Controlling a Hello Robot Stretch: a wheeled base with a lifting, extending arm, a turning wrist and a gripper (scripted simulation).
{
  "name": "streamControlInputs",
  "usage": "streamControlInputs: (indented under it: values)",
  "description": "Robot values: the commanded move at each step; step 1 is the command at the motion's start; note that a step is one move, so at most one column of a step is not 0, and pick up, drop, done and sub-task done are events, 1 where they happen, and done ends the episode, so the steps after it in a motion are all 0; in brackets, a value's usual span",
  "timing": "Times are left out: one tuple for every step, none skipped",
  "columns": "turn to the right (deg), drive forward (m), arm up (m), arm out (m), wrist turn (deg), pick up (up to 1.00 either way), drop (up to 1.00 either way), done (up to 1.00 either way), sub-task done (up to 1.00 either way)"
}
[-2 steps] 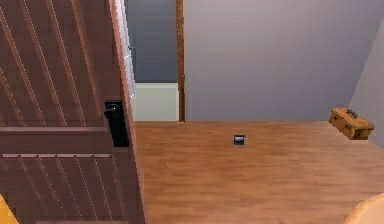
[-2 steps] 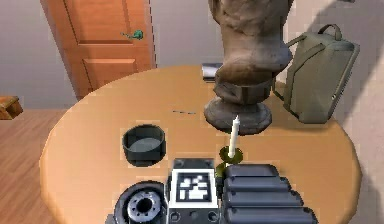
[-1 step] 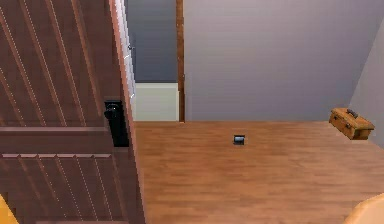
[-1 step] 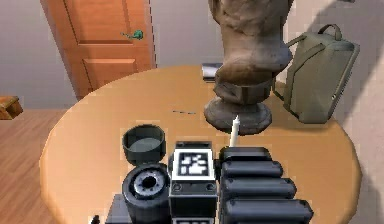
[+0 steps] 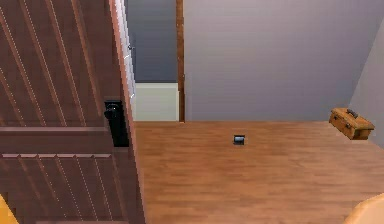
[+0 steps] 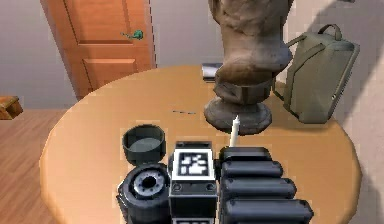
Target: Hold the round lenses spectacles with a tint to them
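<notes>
In the arm side view a round wooden table (image 6: 90,130) carries the arm's end. Its white marked square (image 6: 193,162) sits near the bottom edge, with the gripper's dark body (image 6: 148,190) to its left. I cannot make out the gripper's far end, so I cannot tell whether it holds anything. A thin dark thing (image 6: 183,110) lies flat on the tabletop ahead of the arm, too small to name. A dark round bowl (image 6: 143,143) stands just beyond the gripper's body.
A large brown bust (image 6: 245,60) on a round base, a thin white stick (image 6: 233,128) and a grey-green backpack (image 6: 318,72) stand on the table. An orange door (image 6: 105,45) lies beyond. The forward view has a brown door (image 5: 60,110), wooden floor, a small dark item (image 5: 239,139) and a wooden box (image 5: 351,123).
</notes>
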Motion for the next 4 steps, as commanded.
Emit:
streamControlInputs:
  values:
    - [0.0, 0.00, 0.00, 0.00, 45.0, 0.00, 0.00, 0.00, 0.00]
    - [0.0, 0.00, 0.00, 0.00, 45.0, 0.00, 0.00, 0.00, 0.00]
    - [0.0, 0.00, 0.00, 0.00, 36.0, 0.00, 0.00, 0.00, 0.00]
    - [0.0, 0.00, -0.26, 0.00, 0.0, 0.00, 0.00, 0.00, 0.00]
